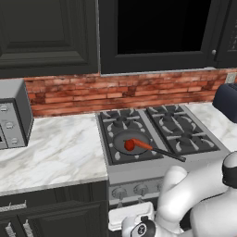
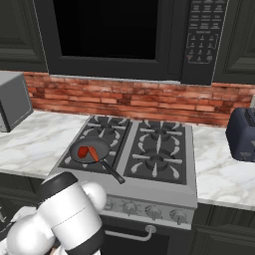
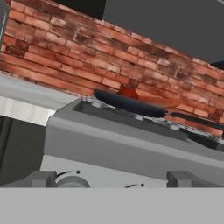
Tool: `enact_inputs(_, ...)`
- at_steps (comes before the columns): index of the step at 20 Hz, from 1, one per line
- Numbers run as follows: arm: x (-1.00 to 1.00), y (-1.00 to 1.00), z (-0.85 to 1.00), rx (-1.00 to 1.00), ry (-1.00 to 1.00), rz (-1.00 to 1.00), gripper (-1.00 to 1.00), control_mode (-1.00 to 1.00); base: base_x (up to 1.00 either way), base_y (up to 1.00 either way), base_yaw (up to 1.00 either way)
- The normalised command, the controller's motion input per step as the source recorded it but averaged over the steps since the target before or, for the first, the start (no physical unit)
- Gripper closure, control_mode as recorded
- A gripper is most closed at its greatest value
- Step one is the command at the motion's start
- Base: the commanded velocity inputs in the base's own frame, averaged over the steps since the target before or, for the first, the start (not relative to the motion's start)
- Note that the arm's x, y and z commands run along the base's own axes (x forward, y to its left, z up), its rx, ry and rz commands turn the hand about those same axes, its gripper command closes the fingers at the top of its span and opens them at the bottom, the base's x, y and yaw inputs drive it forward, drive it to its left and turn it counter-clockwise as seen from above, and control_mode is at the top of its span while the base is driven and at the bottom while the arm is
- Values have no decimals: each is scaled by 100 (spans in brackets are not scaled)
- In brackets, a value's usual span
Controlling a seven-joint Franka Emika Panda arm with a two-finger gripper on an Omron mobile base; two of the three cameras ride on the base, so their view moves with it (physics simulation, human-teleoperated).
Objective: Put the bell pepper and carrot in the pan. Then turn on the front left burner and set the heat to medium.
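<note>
The dark grey pan [image 1: 121, 137] sits on the front left burner [image 1: 115, 156] of the silver stove, its black handle pointing front right. Inside it lie the red bell pepper [image 1: 129, 145] and, touching its right side, the orange carrot [image 1: 142, 144]. The right base view shows the same pan [image 2: 94, 144], bell pepper [image 2: 82, 151] and carrot [image 2: 93, 155]. My gripper [image 3: 113, 179] is open and empty, low in front of the stove's front panel, with a knob [image 3: 72, 182] between its tips. From there the pan [image 3: 127, 103] appears edge-on above, with the bell pepper [image 3: 128, 91] rising over its rim.
A row of knobs [image 2: 152, 211] runs along the stove front above the oven handle [image 2: 134, 234]. A dark toaster [image 2: 241, 132] stands on the right counter and a grey appliance [image 1: 11, 118] on the left marble counter [image 1: 60, 148]. A brick wall rises behind.
</note>
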Motion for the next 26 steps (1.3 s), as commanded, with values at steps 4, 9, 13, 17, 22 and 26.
enact_inputs(4, 26, -23, 0, 0, 0, 0, -100, -100, 0, 0, 0)
enact_inputs(9, 22, -30, 0, 0, 0, 0, -100, -100, 0, 0, 0)
enact_inputs(13, 30, -32, 0, 0, 0, 0, -100, -100, 0, 0, 0)
enact_inputs(17, 34, -32, 0, 0, 0, 1, -100, -100, 0, 0, 0)
enact_inputs(22, 44, -27, 0, 0, 2, 2, -100, -100, 0, 0, 0)
enact_inputs(26, 31, -18, 0, 2, 2, 8, -100, -100, 0, 0, 0)
